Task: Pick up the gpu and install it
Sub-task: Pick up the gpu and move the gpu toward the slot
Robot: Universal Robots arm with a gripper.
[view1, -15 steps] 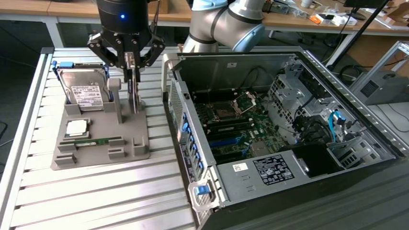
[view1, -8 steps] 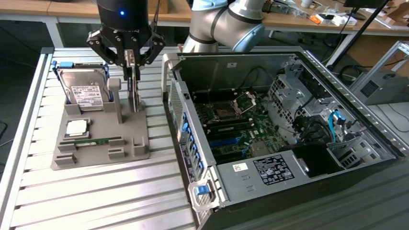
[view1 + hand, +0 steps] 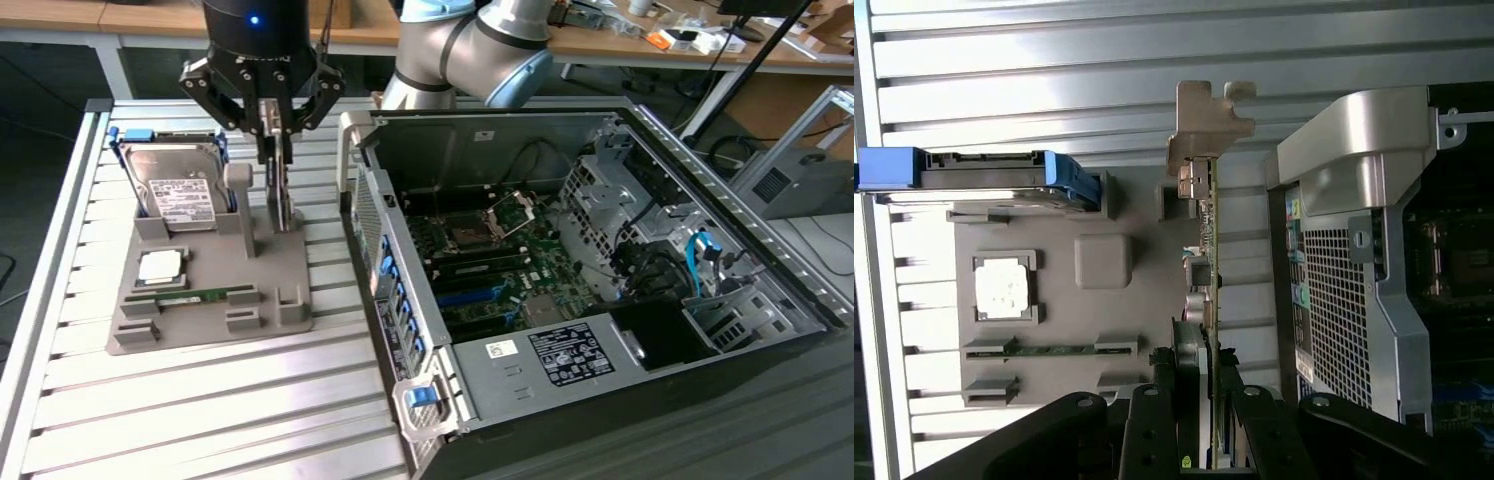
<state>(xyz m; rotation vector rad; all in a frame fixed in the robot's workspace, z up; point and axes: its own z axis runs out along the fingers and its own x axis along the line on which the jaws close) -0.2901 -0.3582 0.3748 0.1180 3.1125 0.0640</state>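
The gpu point(image 3: 280, 195) stands on edge in a slot of the grey holder tray point(image 3: 287, 300), its silver bracket end toward the far side of the table. In the wrist view the gpu point(image 3: 1207, 240) appears edge-on as a thin line, with the bracket at the far end. My gripper point(image 3: 274, 130) hangs straight above the card, and its black fingers point(image 3: 1152, 425) press against both faces of the card's near part. The gripper point(image 3: 1204, 400) is shut on the gpu, which still sits in the tray. The open computer case point(image 3: 561, 260) lies at the exterior view's right.
On the holder tray point(image 3: 1134, 200) also sit a hard drive point(image 3: 180, 195) in a blue frame, a square processor point(image 3: 163, 265) and a narrow memory stick point(image 3: 187, 297). The case wall point(image 3: 1354, 250) rises close beside the card. Everything rests on a slatted metal table point(image 3: 200, 400).
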